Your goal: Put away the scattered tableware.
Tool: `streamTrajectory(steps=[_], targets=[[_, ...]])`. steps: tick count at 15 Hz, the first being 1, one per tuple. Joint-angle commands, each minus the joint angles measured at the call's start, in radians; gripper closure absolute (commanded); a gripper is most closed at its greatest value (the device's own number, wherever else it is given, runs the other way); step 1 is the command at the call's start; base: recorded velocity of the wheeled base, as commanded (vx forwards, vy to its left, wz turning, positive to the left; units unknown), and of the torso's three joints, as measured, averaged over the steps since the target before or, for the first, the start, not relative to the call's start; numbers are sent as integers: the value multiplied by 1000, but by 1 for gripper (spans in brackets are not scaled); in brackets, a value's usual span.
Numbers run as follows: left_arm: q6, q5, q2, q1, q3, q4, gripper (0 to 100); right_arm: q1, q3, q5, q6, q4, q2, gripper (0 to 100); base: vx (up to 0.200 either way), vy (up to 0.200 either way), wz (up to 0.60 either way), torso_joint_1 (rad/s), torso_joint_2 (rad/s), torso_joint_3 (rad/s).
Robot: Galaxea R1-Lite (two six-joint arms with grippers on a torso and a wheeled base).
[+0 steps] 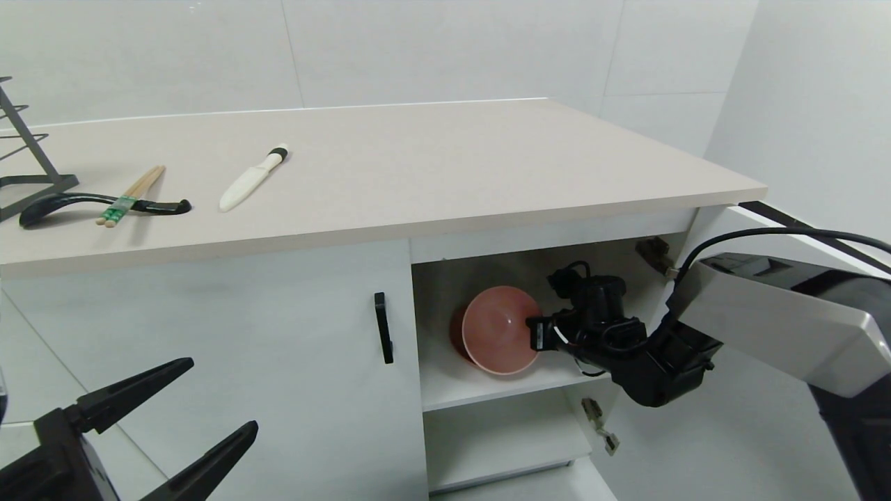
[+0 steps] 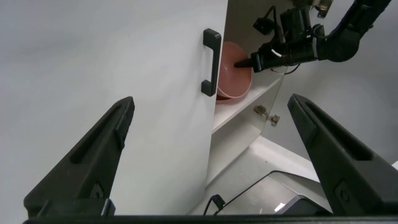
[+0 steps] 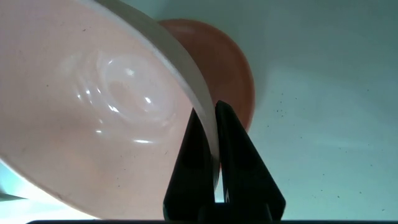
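Observation:
A pink bowl (image 1: 498, 337) is held tilted over a reddish dish on the upper shelf of the open cabinet, its hollow facing out. My right gripper (image 1: 532, 332) is shut on the bowl's rim (image 3: 186, 81), one finger (image 3: 239, 155) on each side of it. The same bowl (image 2: 233, 78) and right gripper (image 2: 245, 64) appear in the left wrist view. On the counter lie a black ladle (image 1: 90, 205), a pair of chopsticks (image 1: 132, 195) across it, and a cream knife (image 1: 252, 179). My left gripper (image 1: 170, 417) hangs open low in front of the shut cabinet door, holding nothing.
The shut left door has a black handle (image 1: 381, 327). The right door (image 1: 696, 390) is swung open behind my right arm. A lower shelf (image 1: 501, 435) sits under the bowl's shelf. A dark rack (image 1: 28, 160) stands at the counter's left end.

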Motion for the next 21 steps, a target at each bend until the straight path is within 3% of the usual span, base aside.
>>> streamTrajectory(steps=[1,2,13,19,21], targets=[[0,0,2,0,-1,0,0,1,4,1,-1,0,6,100,0,0,0,0,0,0],[0,0,2,0,-2,0,0,1,4,2,-1,0,9,0,0,0,0,0,0,0],[0,0,2,0,-4,0,0,43,73,8,-27,-11,-87,0,0,0,0,0,0,0],[0,-2,4,0,-1,0,0,86,267,4,-95,-11,-275,0,0,0,0,0,0,0],[0,-2,4,0,1,0,0,99,402,4,-112,-11,-385,0,0,0,0,0,0,0]])
